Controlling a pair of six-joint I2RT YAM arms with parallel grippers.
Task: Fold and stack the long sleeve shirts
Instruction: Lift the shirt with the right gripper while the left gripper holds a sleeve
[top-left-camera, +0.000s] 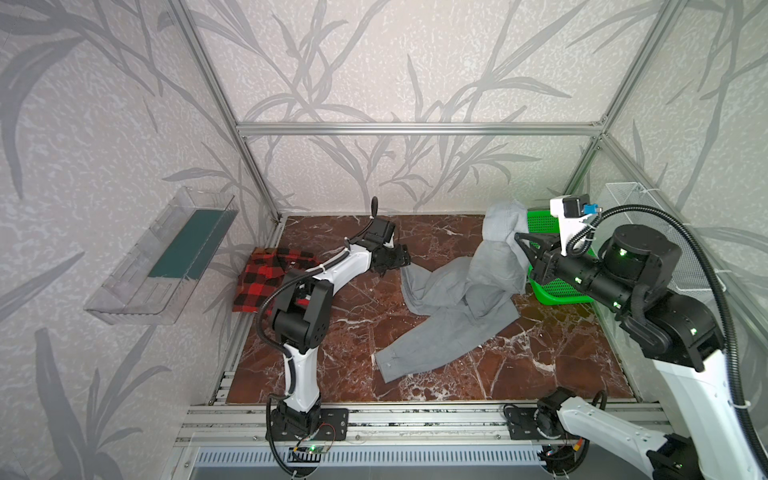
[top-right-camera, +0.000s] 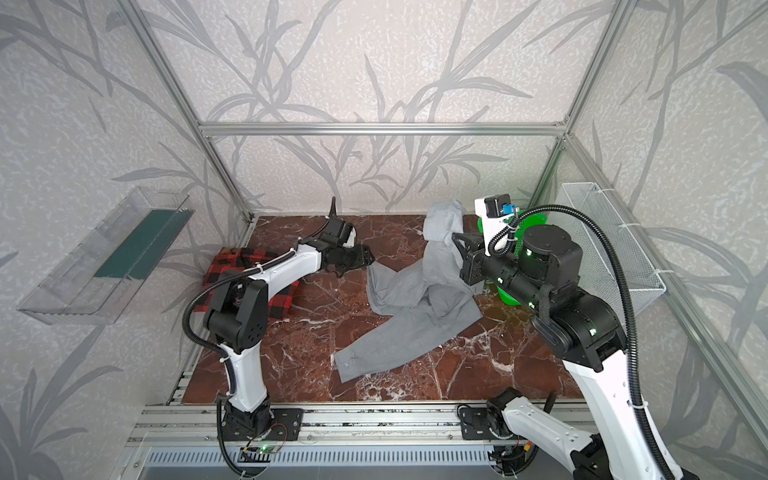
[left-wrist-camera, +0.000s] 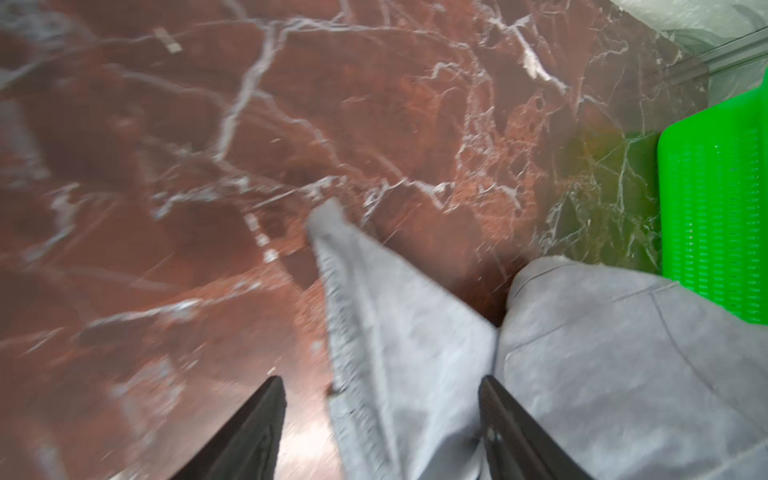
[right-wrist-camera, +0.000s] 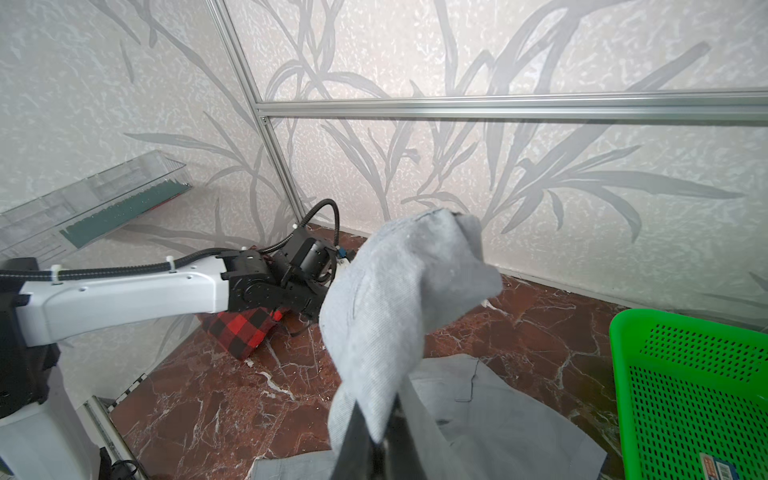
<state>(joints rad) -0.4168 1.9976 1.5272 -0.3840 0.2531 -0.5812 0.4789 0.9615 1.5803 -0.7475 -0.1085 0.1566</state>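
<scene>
While the right hand (top-left-camera: 519, 243) pinches the light gray shirt (top-left-camera: 449, 299) aloft beside the green basket (top-left-camera: 557, 289), the left hand (top-left-camera: 405, 259), fingers spread, sits at the shirt's left corner. The cloth trails diagonally toward the counter's (top-left-camera: 332, 374) front. The plaid shirt (top-left-camera: 266, 274) lies well apart, far left.

Leaving bare red-brown marble tabletop (top-left-camera: 540, 365) along the near edge, blocking the middle with a rumpled light gray shirt (top-left-camera: 449, 299), crowding the far right corner with a green perforated plastic basket (top-left-camera: 557, 291), filling the left edge with a folded red-and-black plaid shirt (top-left-camera: 257, 278).
</scene>
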